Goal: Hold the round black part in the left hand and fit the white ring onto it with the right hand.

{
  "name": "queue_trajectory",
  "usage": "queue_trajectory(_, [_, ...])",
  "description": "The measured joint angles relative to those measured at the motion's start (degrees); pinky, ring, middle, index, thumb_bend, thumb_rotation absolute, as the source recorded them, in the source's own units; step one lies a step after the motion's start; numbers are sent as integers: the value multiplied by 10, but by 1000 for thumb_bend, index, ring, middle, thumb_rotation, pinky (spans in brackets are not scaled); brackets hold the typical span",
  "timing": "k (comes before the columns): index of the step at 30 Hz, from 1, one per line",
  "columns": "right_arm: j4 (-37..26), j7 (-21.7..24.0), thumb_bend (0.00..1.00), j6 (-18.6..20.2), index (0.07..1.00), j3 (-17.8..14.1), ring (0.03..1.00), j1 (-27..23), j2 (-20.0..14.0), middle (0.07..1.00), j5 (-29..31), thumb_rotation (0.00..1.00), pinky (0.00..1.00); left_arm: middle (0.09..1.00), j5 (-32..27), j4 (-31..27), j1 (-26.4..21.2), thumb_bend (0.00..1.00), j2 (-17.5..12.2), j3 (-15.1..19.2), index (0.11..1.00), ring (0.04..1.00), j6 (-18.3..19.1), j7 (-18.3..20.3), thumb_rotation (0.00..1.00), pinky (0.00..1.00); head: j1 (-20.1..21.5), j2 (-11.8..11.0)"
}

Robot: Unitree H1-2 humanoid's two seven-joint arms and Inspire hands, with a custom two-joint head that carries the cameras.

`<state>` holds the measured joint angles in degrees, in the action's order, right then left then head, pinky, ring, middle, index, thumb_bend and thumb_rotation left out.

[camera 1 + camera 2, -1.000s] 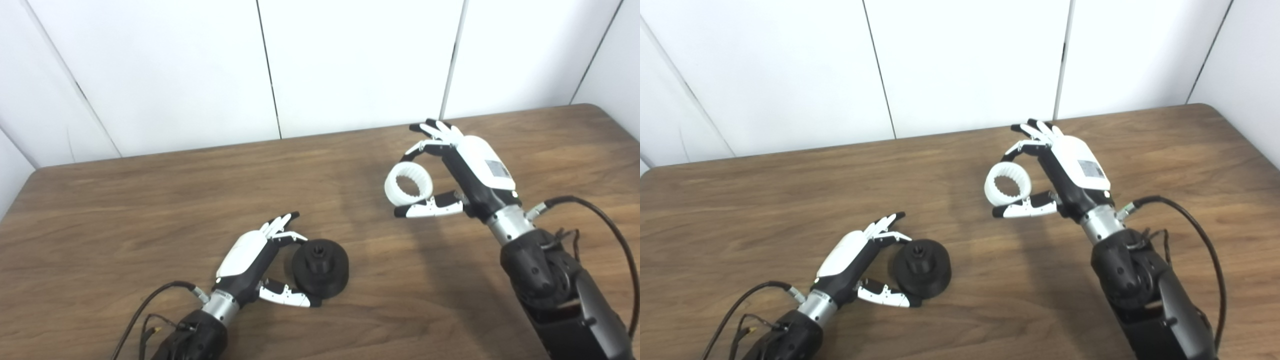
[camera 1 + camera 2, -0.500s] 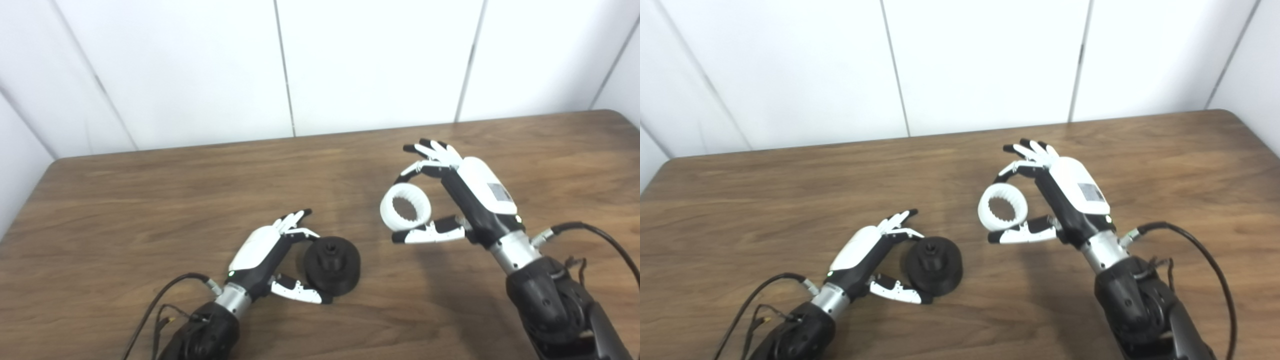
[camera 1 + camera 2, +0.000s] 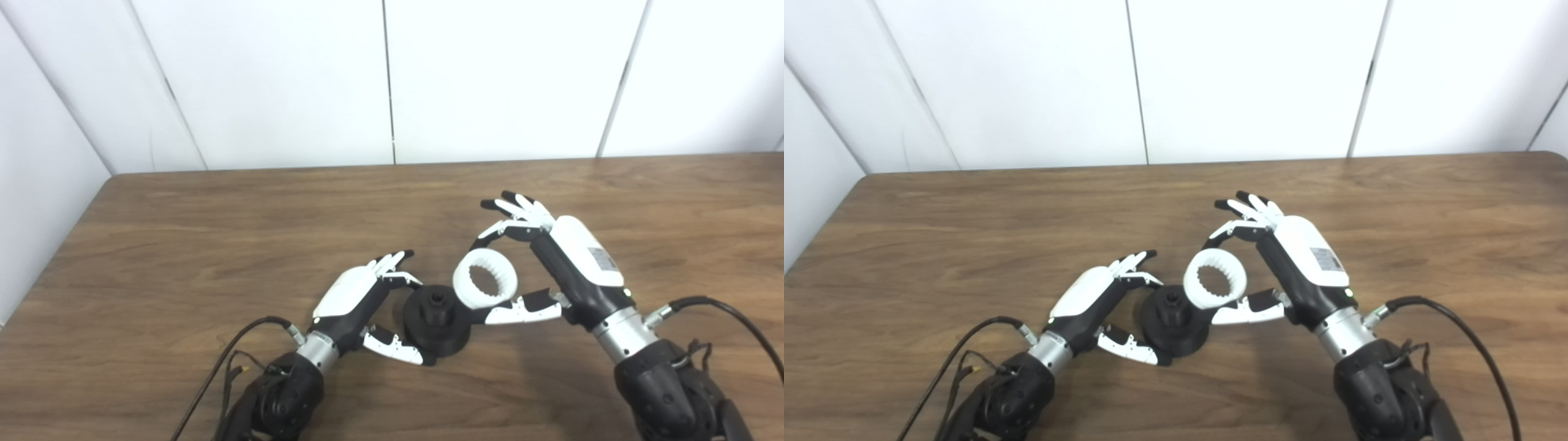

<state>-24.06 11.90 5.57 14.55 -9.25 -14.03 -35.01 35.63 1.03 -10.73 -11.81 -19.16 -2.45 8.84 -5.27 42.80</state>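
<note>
Left eye view: my left hand (image 3: 361, 306) grips the round black part (image 3: 436, 318) on the table (image 3: 184, 245), hub up. My right hand (image 3: 551, 269) pinches the white ring (image 3: 485, 283) just right of the hub, its opening tilted toward me, not yet over it

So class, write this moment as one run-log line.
left hand: shut on black part, on table | right hand: shut on white ring, raised | ring: beside part, not fitted

Brown wooden table (image 3: 184, 233) with dark wavy grain, filling the lower half from 9 o'clock to 3 o'clock. Rounded corner at 9 o'clock. White wall (image 3: 275, 79) behind, at 12 o'clock, split into panels by thin dark lines. More white wall (image 3: 37, 184) at 9 o'clock.
</note>
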Motion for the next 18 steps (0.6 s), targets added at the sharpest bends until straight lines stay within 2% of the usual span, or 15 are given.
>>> queue_trajectory(6, [6,3,806,0,582,13,962,0,10,896,-2,301,1000,1000,2,-2,0,974,2,0,619,1000,3,1,363,1000,-1,0])
queue_trajectory(18, [60,3,811,-3,584,28,973,-7,29,898,-19,284,1000,1000,2,-1,0,975,2,-1,611,1000,0,-1,367,1000,-2,-1])
